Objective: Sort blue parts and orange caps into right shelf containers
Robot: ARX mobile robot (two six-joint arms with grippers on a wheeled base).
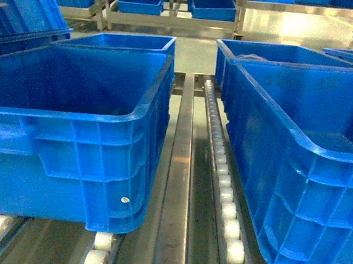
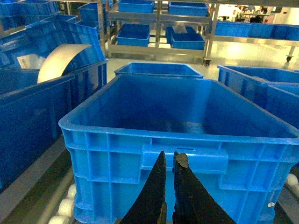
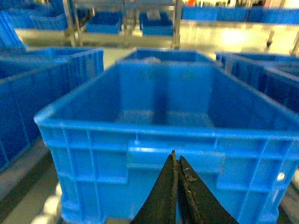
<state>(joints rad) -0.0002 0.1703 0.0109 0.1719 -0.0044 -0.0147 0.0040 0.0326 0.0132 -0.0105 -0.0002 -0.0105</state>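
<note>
Head cam: two large blue crates side by side on a roller conveyor. Left crate (image 1: 72, 142) fills the left half of view, its rolled rim corner toward me; right crate (image 1: 295, 178) fills the right half, near corner rounded. Between them an open lane w/ a steel rail (image 1: 176, 187) and a line of white rollers (image 1: 224, 191) hugging the right crate's wall. Crates are apart, not touching. A second crate sits behind each one (image 1: 125, 41) (image 1: 280, 54). Neither arm shows in this view.

L wrist cam: left tool (image 2: 169, 161) low at frame bottom, black fingers nearly pressed together, only a thin slit between tips, nothing pinched. It points at the near wall of the crate (image 2: 182, 154), tips level w/ the moulded handle bar, below the rim. Interior looks bare as far as I can see. Another crate wall stands close on the left (image 2: 42, 121); white rollers visible at lower left.

R wrist cam (blurred): right tool (image 3: 176, 161) likewise pressed together, holding nothing, tips in front of the handle of its crate (image 3: 168, 158). Crate interior too soft to judge. Neighbouring crates both sides, narrow gaps.

Background: metal shelf racks (image 2: 159, 28) w/ smaller blue bins.
</note>
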